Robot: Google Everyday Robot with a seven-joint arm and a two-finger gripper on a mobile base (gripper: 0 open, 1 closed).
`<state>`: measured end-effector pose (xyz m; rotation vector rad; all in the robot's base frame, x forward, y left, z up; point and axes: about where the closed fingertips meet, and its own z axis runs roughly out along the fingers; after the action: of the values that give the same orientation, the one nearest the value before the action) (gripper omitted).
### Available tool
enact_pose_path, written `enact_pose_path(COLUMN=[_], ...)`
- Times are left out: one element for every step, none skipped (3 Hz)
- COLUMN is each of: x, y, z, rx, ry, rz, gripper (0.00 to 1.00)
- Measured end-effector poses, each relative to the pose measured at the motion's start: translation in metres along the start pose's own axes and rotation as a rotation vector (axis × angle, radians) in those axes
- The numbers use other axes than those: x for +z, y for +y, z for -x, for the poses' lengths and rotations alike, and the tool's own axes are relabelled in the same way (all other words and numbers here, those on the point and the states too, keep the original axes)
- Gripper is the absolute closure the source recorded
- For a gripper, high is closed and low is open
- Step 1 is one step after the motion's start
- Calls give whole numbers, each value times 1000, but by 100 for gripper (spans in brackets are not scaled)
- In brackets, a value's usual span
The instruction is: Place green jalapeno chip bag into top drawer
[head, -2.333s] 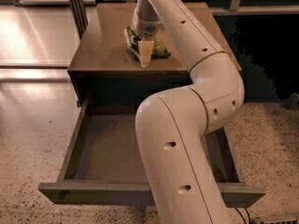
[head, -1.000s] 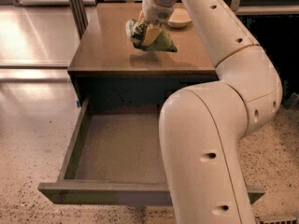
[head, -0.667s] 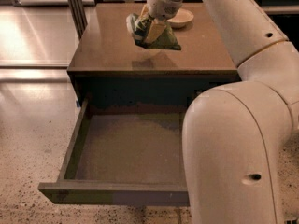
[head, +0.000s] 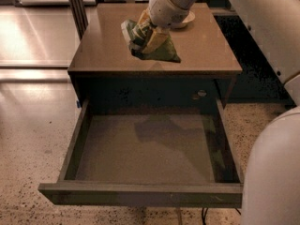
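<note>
In the camera view, the change was plain: a couple of seconds back the gripper point(head: 150, 33) had stood straight down on the bag point(head: 161, 50) as it lay on the cabinet top point(head: 206, 48). Now the bag hung clear of that surface, tilted, with its white end up by the fingers and its green tail trailing down to the right. The gripper was clenched on the bag's upper part and seemed to have come a little nearer the front edge. So the pick looked done, and what remained, as I judged it, was the carry forward and down into the drawer point(head: 140, 168), which stood pulled fully out below with nothing in it.

Much was hard to read. The fingers showed outside the crumpled foil, but how deep the hold went could not be told. The bowl point(head: 187, 19) showed only as a pale sliver behind the wrist. The arm point(head: 272, 27) was cut off by the right edge and covered that side of the drawer's front corner — how high the bag hung over the top was also unclear.
</note>
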<state>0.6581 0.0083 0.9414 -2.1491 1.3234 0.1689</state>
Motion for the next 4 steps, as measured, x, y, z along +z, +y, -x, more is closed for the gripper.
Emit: enact_pose_path(x=[5, 5, 8, 7], y=[35, 35, 36, 52], z=[17, 17, 24, 41], rx=[-28, -28, -41, -44], ry=[-95, -95, -107, -137], rz=[35, 35, 24, 1], gripper=[100, 100, 100, 100])
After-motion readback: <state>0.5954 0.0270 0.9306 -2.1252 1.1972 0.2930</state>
